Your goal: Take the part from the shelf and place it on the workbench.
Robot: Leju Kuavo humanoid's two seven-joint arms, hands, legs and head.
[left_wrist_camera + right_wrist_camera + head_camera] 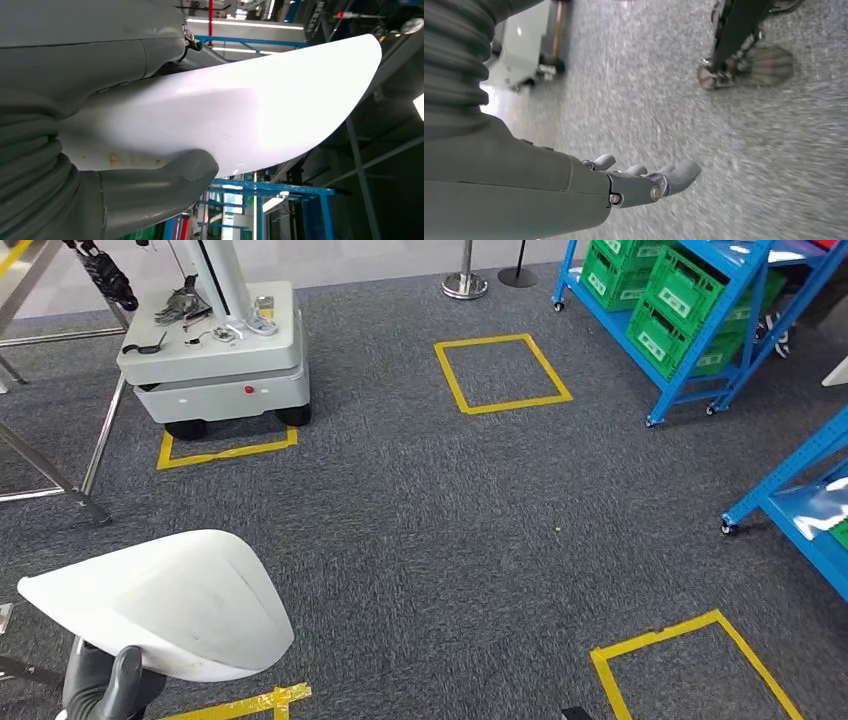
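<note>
The part is a smooth white curved shell (170,600), low on the left of the head view above the grey carpet. My left hand (105,685) holds it from underneath, the grey thumb up against its lower edge. In the left wrist view the white shell (250,110) spreads out from the hand, with the thumb (165,185) pressed on its rim. My right hand (644,182) hangs above the carpet with its fingers apart and nothing in them.
A grey wheeled robot base (215,350) stands at the back left by metal table legs (60,480). Blue shelves with green crates (690,310) line the back right, another blue shelf (800,510) the right edge. Yellow tape squares (500,370) mark the carpet.
</note>
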